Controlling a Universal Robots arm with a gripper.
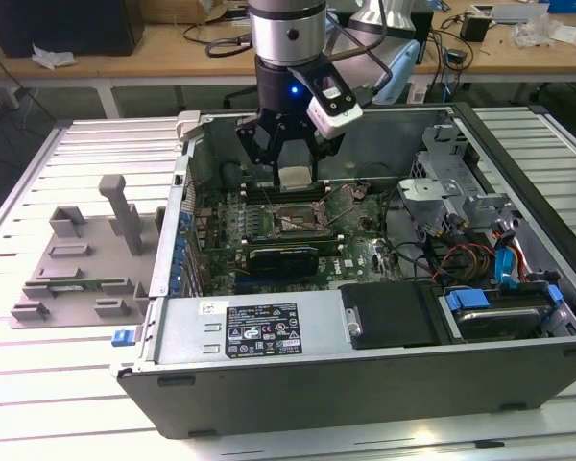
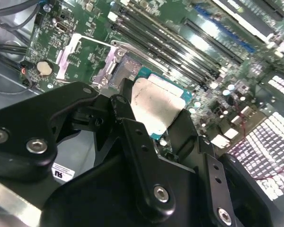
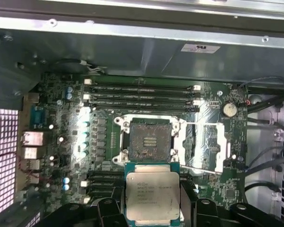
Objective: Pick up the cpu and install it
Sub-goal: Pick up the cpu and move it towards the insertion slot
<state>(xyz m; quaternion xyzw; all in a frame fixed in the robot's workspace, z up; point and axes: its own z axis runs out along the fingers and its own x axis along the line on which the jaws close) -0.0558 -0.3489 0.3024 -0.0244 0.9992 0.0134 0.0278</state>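
While the one black two-fingered gripper (image 1: 294, 169) hangs inside the open grey metal computer case (image 1: 365, 384), it is clenched on the cpu (image 1: 297, 180), a single small flat square chip with a silver-grey metal top. One finger presses on each of two opposite edges of the chip, so it is held flat and lifted above the green motherboard (image 1: 360, 252), not touching it.

In the first wrist view the cpu (image 3: 152, 194) has its printed metal face towards the camera, with a green border around it, and the two black fingers (image 3: 109, 210) stand at its sides. Just beside it lies the one black square socket (image 3: 150, 139), and this socket is empty. Its shiny metal frame (image 3: 206, 146) is folded open to the side. One round silver coin battery (image 3: 229, 109) sits near the frame. Long black memory slots (image 3: 142, 97) run in parallel on the far side of the socket; their number I cannot count with certainty.

In the second wrist view the cpu (image 2: 156, 106) shows a pale, smeared face between the black gripper links.

Outside the case, at the exterior view's left, one grey plastic fixture tray (image 1: 77, 259) rests on the white slatted table (image 1: 58, 394), well apart from the gripper.
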